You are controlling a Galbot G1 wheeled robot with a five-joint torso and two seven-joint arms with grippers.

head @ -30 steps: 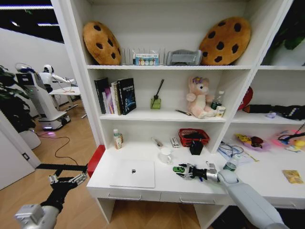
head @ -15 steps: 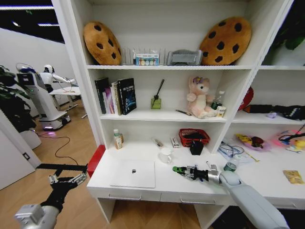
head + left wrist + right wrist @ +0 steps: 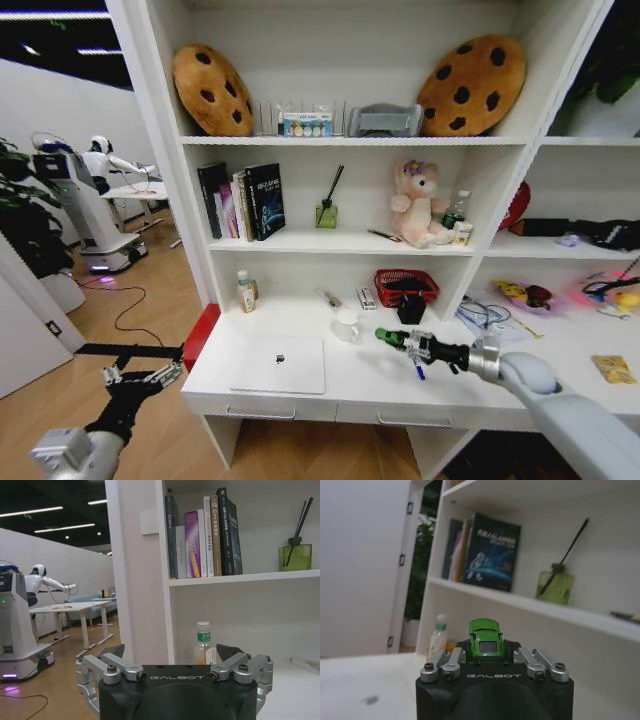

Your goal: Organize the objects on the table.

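My right gripper (image 3: 398, 341) hangs high above the white table (image 3: 350, 385), to the right of the white mug (image 3: 347, 325). It is shut on a small green toy car (image 3: 384, 336), which shows nose-out between the fingers in the right wrist view (image 3: 485, 639). A blue pen (image 3: 418, 372) lies on the table below that gripper. The slim silver laptop (image 3: 278, 363) lies closed on the table's left part. My left gripper (image 3: 140, 380) is parked open, low and left of the table over the floor, and shows open in the left wrist view (image 3: 172, 655).
A red mesh basket (image 3: 405, 285) and a black cup (image 3: 411, 310) stand at the back of the table. A small bottle (image 3: 247, 291) stands at the back left. Cables and toys (image 3: 530, 296) crowd the right end. Shelves rise above.
My right gripper has lifted off the table with the green car and moved straight up. The blue pen now shows beneath it. The left arm has not moved.
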